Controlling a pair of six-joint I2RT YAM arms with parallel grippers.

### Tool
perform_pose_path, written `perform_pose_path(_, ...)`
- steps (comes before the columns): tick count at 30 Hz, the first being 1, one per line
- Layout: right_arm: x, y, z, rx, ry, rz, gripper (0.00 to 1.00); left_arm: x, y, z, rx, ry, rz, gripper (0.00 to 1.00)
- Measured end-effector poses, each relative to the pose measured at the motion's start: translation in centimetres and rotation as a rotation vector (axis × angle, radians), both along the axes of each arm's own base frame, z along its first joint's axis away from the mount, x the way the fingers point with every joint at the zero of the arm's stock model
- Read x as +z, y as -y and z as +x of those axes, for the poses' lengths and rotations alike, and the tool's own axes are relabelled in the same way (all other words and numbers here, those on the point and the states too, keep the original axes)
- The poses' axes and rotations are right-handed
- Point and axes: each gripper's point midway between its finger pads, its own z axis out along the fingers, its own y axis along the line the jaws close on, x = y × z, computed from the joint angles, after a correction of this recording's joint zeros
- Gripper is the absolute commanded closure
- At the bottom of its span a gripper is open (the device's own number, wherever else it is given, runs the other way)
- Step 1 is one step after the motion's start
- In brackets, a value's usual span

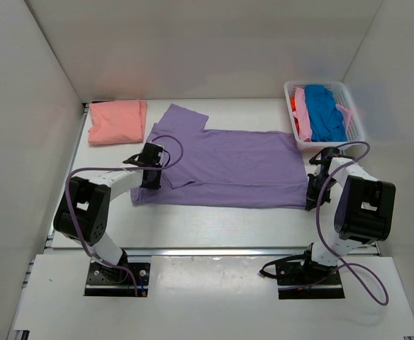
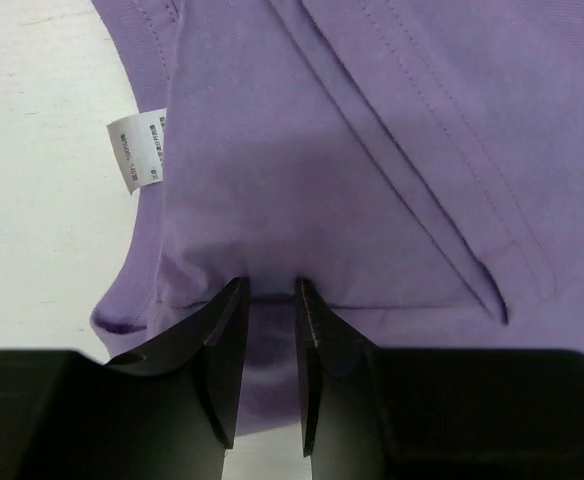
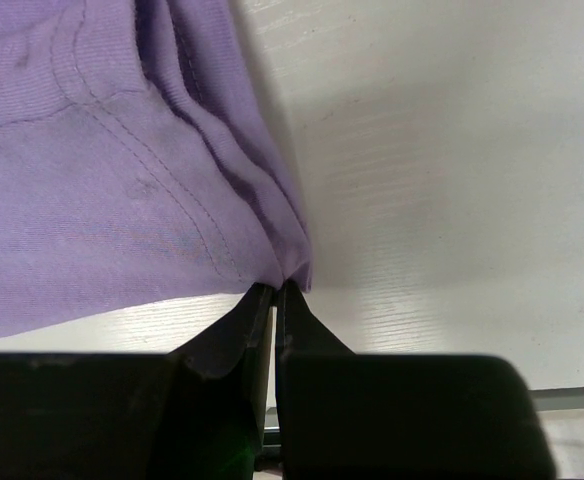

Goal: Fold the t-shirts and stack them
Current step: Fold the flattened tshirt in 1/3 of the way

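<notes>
The lavender t-shirt (image 1: 228,166) lies spread across the middle of the table, one sleeve pointing to the far left. My left gripper (image 1: 151,178) is at its left edge, near the collar; in the left wrist view the jaws (image 2: 270,285) are partly open around a bunched fold of the shirt (image 2: 272,150), next to its white label (image 2: 137,150). My right gripper (image 1: 313,197) is at the shirt's near right corner, and its jaws (image 3: 275,288) pinch the hem corner (image 3: 122,200). A folded salmon-pink t-shirt (image 1: 116,120) lies at the far left.
A white lattice basket (image 1: 349,95) stands at the far right and holds blue (image 1: 324,113), pink (image 1: 300,106) and orange shirts. White walls close in the table on three sides. Bare table shows to the right of the shirt (image 3: 452,150).
</notes>
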Motion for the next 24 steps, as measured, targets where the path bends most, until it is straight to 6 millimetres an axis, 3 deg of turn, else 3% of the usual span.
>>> perform_pose_path(9, 0.0, 0.0, 0.0, 0.000, 0.001, -0.001, 1.00, -0.4, -0.9, -1.2, 0.048, -0.084, 0.039, 0.63)
perform_pose_path(11, 0.0, 0.0, 0.0, 0.000, 0.000, -0.001, 1.00, -0.4, -1.1, -1.5, 0.049, -0.109, 0.057, 0.69)
perform_pose_path(24, 0.3, -0.8, -0.3, 0.025, -0.005, -0.002, 0.99, -0.6, -2.5, -6.5, 0.007, -0.226, 0.122, 0.73)
